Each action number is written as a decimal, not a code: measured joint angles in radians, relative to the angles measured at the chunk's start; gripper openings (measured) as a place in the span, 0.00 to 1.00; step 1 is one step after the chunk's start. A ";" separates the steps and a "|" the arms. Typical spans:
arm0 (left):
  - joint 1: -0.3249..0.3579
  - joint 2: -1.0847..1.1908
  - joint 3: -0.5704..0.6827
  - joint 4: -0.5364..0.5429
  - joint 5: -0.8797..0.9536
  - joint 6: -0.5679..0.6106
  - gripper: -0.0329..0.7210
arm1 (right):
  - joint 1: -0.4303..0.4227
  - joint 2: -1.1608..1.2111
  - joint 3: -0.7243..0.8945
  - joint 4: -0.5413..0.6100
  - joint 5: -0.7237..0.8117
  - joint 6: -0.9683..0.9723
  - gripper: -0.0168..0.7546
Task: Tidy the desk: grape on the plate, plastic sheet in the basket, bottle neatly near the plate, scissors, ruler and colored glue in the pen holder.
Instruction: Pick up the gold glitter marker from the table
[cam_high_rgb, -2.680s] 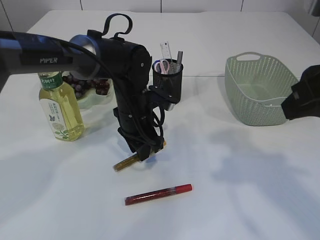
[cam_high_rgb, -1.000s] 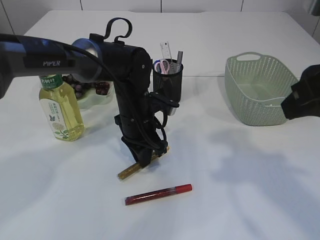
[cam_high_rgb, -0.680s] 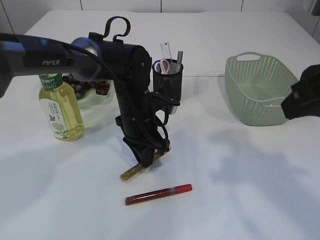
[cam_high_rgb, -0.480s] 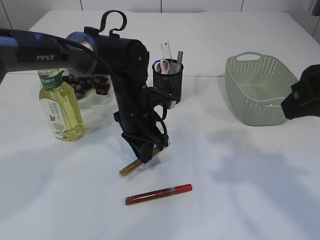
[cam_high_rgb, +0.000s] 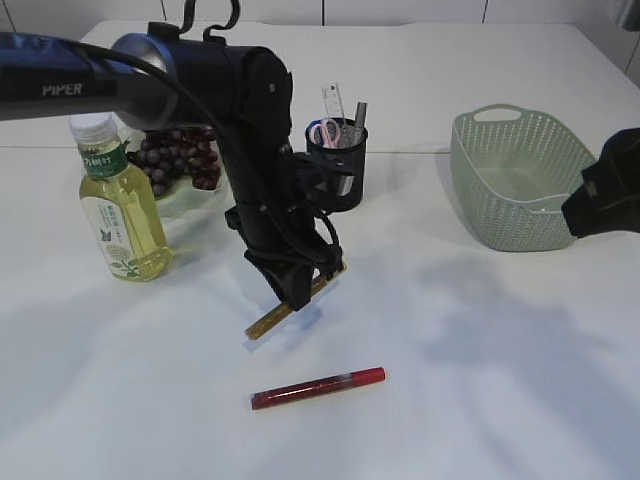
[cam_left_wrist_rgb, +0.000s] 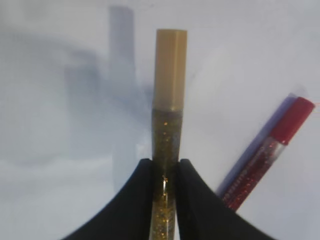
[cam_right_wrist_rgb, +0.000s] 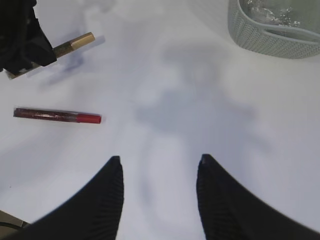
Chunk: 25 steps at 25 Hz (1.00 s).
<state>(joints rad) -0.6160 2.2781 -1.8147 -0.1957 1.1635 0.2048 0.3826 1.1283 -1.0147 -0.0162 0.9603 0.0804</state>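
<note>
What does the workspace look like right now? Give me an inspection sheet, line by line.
Surface: white table, shadowed under the arms.
Job's things: gold glitter glue tube held by the left gripper, tilted, its cap end highest. Red glitter glue tube lies flat. Black mesh pen holder holds pink-handled scissors and a clear ruler. Purple grapes on the pale green plate. Yellow-green drink bottle upright beside the plate. Green woven basket with a clear plastic sheet inside.
Clutter: nothing seen.
Grippers: left shut on the gold tube; right gripper open, empty.
Cables: black cables on the left arm.
Surroundings: white panelled wall.
</note>
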 joint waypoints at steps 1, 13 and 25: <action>0.000 -0.007 0.000 -0.008 0.000 0.000 0.18 | 0.000 0.000 0.000 0.000 0.000 0.000 0.52; 0.000 -0.133 0.013 -0.006 -0.016 -0.091 0.17 | 0.000 0.000 0.000 0.000 0.000 0.000 0.52; 0.000 -0.363 0.493 0.052 -0.621 -0.216 0.17 | 0.000 0.000 0.000 -0.005 -0.002 0.000 0.52</action>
<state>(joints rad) -0.6160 1.9146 -1.3213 -0.1432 0.5430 -0.0114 0.3826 1.1283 -1.0147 -0.0215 0.9585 0.0804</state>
